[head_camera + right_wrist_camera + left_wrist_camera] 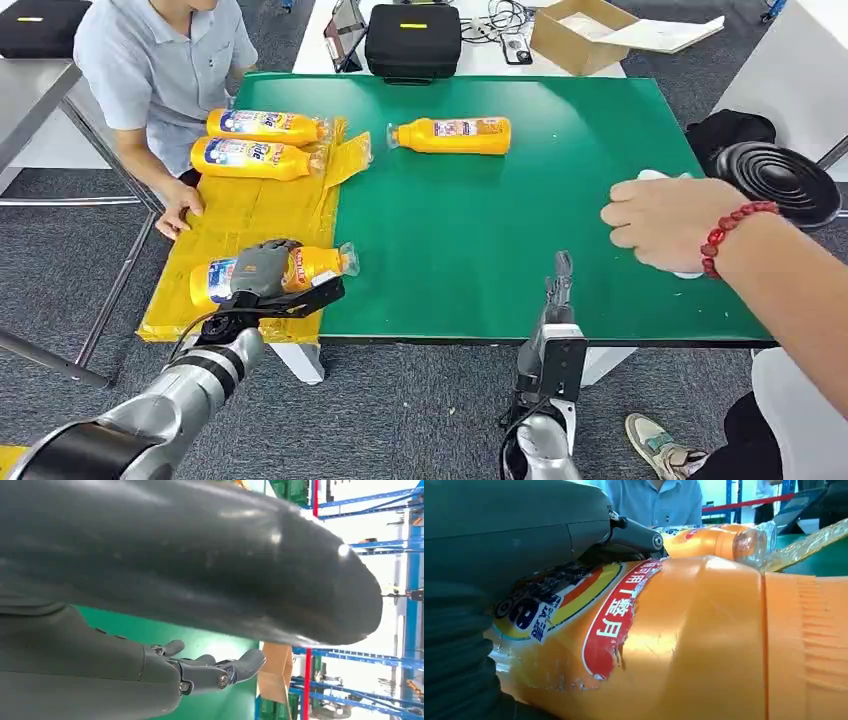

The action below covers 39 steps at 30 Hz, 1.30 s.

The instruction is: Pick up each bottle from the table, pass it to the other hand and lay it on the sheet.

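Note:
An orange bottle [300, 268] lies on the yellow sheet [245, 215] near the table's front left corner, and my left hand [262, 272] grips it around its label; close up the bottle [684, 640] sits under the hand [514, 540]. Two more orange bottles [265, 127] [250, 158] lie side by side at the sheet's far end. Another orange bottle [452, 135] lies on the green table top [500, 230] toward the back. My right hand [560, 285] hovers at the table's front edge, its fingers [220, 667] straight and apart with nothing in them.
A person in a blue shirt [160, 60] sits at the left with a hand [180, 212] on the sheet. Another person's hand [660, 220] with a red bead bracelet rests on a white cloth at the right. A black case [412, 40] and a cardboard box [580, 35] stand behind.

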Available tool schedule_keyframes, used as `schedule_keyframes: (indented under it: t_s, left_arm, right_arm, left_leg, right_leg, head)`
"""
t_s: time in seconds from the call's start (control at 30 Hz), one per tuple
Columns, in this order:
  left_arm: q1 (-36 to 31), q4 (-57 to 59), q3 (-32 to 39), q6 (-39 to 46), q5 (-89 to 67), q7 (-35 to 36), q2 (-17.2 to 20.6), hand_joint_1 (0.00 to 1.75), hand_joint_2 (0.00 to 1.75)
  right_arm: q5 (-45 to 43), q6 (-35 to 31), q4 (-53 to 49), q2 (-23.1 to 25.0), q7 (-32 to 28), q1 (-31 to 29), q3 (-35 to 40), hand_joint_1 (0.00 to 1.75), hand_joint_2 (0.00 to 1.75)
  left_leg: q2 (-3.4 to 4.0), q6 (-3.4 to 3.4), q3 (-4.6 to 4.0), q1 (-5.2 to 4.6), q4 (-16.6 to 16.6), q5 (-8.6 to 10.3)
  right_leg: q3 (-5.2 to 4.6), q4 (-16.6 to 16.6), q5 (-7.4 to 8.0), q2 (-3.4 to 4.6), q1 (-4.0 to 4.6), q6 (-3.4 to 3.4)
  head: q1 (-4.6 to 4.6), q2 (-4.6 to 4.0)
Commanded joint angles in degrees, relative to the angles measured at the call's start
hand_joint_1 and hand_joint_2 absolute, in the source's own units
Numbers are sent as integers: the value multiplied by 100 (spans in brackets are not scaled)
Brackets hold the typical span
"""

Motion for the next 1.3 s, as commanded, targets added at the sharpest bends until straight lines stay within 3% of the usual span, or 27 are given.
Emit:
schedule_keyframes:
  t_s: [0.03,0.07,0.13,0.17,0.3,0.33,0.5,0.7,0.8,0.83,1.03,1.07,1.1,1.2,1.3]
  left_arm:
    - [-226,715,65,-334,144,271,84,147,175]
    - [-212,712,106,-375,186,234,82,147,175]
    - [-172,673,408,-633,529,-64,24,42,175]
    - [-160,655,482,-747,625,-215,2,0,175]
    - [-148,483,985,-1766,1360,-921,-124,0,175]
    - [-132,415,1004,-2003,1466,-1122,-134,0,0]
    - [195,-84,514,-2558,1511,-2226,-14,0,0]
    - [430,-523,616,-2701,2091,-2551,85,0,0]
    - [830,-1372,1089,-2656,3113,-3417,-116,0,0]
    - [978,-1689,1096,-2648,3292,-3416,-143,0,175]
    - [2321,-4446,980,-1365,4207,-3985,-483,0,175]
    - [2506,-4908,931,-1286,4531,-3985,-540,0,175]
    - [2807,-5689,837,-1250,5560,-3985,-614,0,175]
    - [3128,-6398,715,-1878,6661,-3956,-733,0,175]
    - [3335,-6748,621,-2065,6991,-3878,-737,0,175]
  right_arm:
    - [-23,15,625,-39,4,-289,50,0,0]
    - [-32,19,642,-36,4,-300,43,0,0]
    - [-34,11,660,-53,4,-297,14,0,0]
    - [-44,19,670,-58,4,-295,-6,0,0]
    - [-20,106,717,-65,4,-293,-106,0,0]
    - [-4,124,712,-63,4,-287,-123,0,0]
    - [119,46,542,-113,4,-213,-228,0,0]
    - [132,97,598,-91,4,-216,-400,0,0]
    - [183,105,491,-92,4,-140,-396,0,0]
    - [200,73,467,-87,4,-117,-410,0,0]
    - [333,-263,185,-214,4,57,-259,0,0]
    - [444,-339,182,-264,4,58,-186,0,175]
    - [647,-602,205,-424,4,34,74,0,175]
    - [1012,-861,306,-729,4,-18,454,0,175]
    - [1573,-1144,613,-976,4,-146,703,0,175]
  left_leg:
    - [14,-4,26,3,-5,-8]
    - [17,-5,29,5,-6,-10]
    - [21,-5,35,3,-9,-10]
    - [23,-5,37,4,-8,-12]
    - [16,-3,38,2,-8,-10]
    - [8,-2,31,2,-7,-6]
    - [-18,-2,59,-1,-11,-2]
    - [-9,-1,56,-3,-12,-2]
    - [-4,-1,67,-1,-15,-4]
    - [-4,-3,71,2,-17,-6]
    - [2,0,61,3,-1,-18]
    - [1,0,44,-2,-5,-12]
    - [-1,0,43,0,-2,-17]
    - [10,-4,48,5,9,-36]
    - [8,-3,20,2,1,-22]
  right_leg:
    - [21,-5,-4,13,4,-8]
    - [24,-7,-4,15,6,-9]
    - [29,-8,-5,19,4,-8]
    - [30,-6,-5,22,6,-9]
    - [32,-5,-6,13,4,-8]
    - [26,-4,-4,7,3,-6]
    - [62,-7,-10,-2,-2,-6]
    - [56,-5,-5,7,-5,-7]
    - [66,-9,-6,10,-2,-10]
    - [70,-12,-8,10,0,-12]
    - [58,-3,-20,3,5,-8]
    - [40,-4,-15,1,0,-4]
    - [43,-3,-19,0,1,-5]
    - [46,2,-28,8,5,-7]
    - [19,-4,-15,4,1,-7]
  head:
    - [0,0]
    - [0,0]
    - [0,0]
    - [0,0]
    - [0,0]
    - [0,0]
    - [0,0]
    - [0,0]
    - [0,0]
    - [0,0]
    - [-2,0]
    - [0,0]
    - [0,0]
    - [2,0]
    - [2,0]
